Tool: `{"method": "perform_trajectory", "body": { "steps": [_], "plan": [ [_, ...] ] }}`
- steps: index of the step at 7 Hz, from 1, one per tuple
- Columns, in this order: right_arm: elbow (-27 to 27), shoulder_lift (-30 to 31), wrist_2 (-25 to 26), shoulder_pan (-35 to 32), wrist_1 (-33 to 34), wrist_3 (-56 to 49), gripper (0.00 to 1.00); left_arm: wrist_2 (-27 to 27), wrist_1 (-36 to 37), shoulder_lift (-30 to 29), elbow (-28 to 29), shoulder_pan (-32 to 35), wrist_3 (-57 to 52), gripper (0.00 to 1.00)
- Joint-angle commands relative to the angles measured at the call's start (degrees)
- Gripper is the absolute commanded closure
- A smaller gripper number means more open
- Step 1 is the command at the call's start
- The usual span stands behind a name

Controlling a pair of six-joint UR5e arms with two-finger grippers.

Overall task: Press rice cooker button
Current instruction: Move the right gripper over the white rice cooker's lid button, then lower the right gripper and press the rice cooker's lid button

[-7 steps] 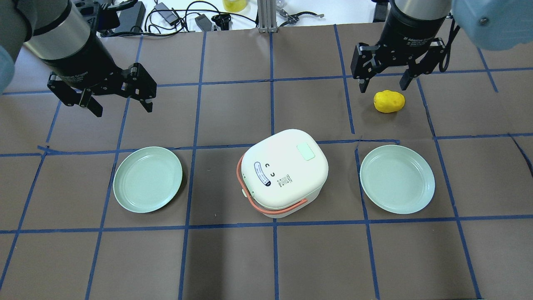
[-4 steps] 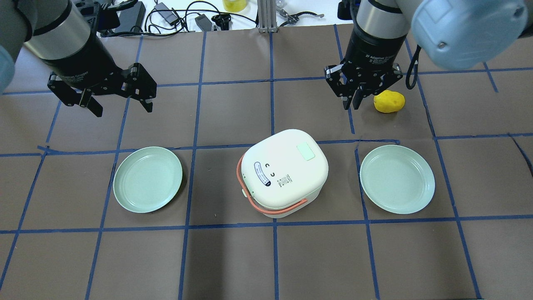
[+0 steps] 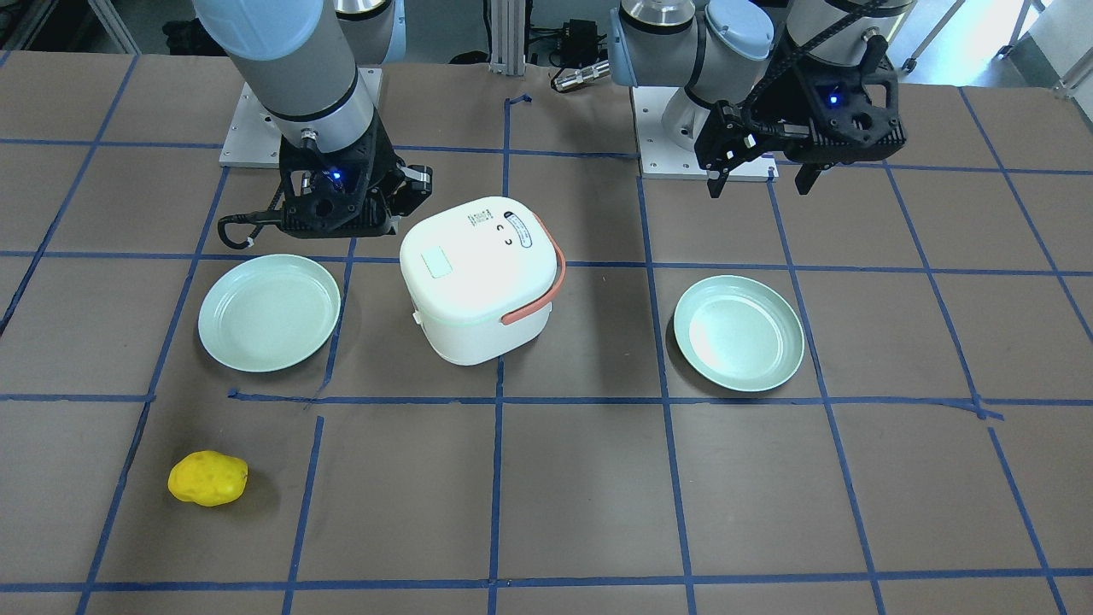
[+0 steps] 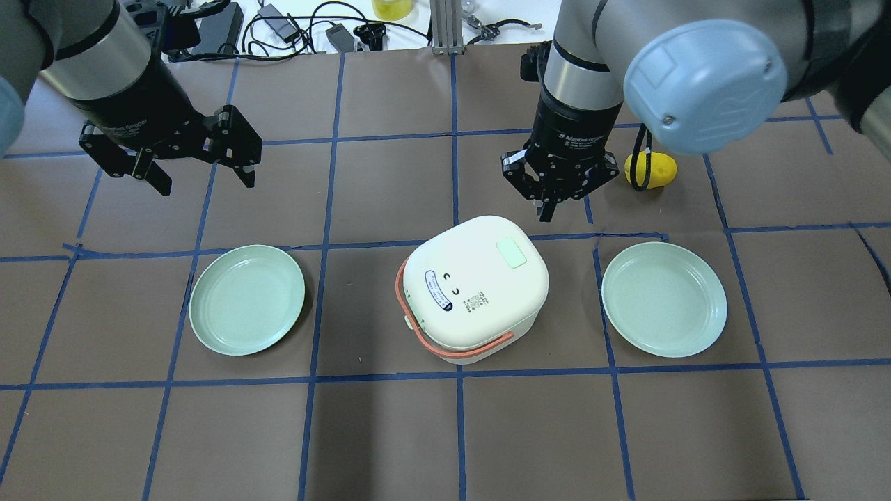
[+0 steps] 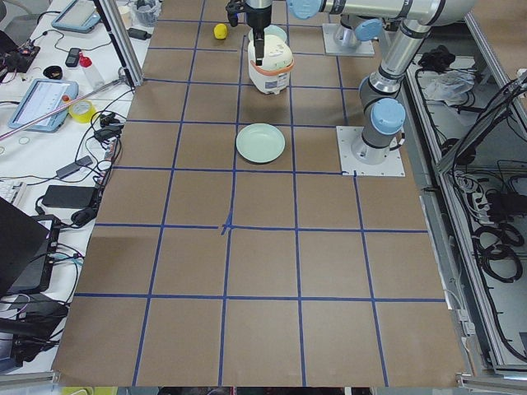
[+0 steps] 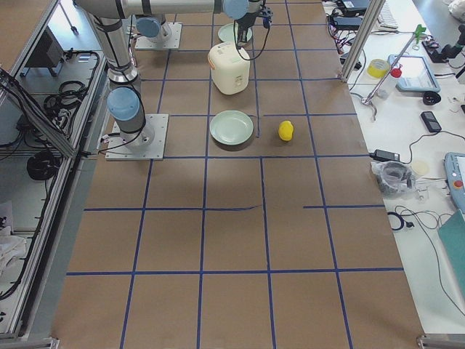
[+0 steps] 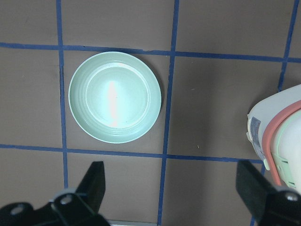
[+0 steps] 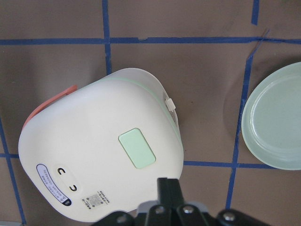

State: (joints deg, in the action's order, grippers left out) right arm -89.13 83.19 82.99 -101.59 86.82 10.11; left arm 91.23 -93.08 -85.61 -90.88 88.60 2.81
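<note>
At the middle of the brown, blue-taped table we see the white rice cooker standing upright with its lid down. Its pale green button sits on the lid toward the far right corner. The salmon handle lies folded down around the cooker's near left side.

Just beyond the cooker's far edge we find the right gripper, pointing down with its fingers pressed together and nothing between them. In its wrist view the joined fingertips sit short of the button, not on it. They do not touch the lid's rim.

At the far left, the left gripper hangs over bare table with its jaws spread wide and empty, well apart from the cooker.

A left plate and a right plate, both pale green, lie flat on either side of the cooker. A yellow lump rests on the table at the far right, beside the right arm.
</note>
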Motion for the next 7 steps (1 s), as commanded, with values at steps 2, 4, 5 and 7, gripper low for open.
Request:
{"method": "perform_trajectory", "body": {
  "steps": [2, 4, 5, 7],
  "plan": [
    [-1.1, -2.8, -1.4, -2.1, 2.7, 0.4, 1.0, 0.0, 0.0, 0.0, 0.0, 0.0, 0.0, 0.0],
    [-3.1, -3.1, -1.4, -2.2, 5.3, 0.4, 1.0, 0.0, 0.0, 0.0, 0.0, 0.0, 0.0, 0.0],
    [-5.1, -3.1, -1.4, -2.2, 7.6, 0.4, 1.0, 0.0, 0.0, -0.1, 0.0, 0.0, 0.0, 0.0],
    [-6.6, -3.5, -1.5, -2.2, 9.5, 0.5, 1.0, 0.0, 0.0, 0.0, 0.0, 0.0, 0.0, 0.0]
  ]
}}
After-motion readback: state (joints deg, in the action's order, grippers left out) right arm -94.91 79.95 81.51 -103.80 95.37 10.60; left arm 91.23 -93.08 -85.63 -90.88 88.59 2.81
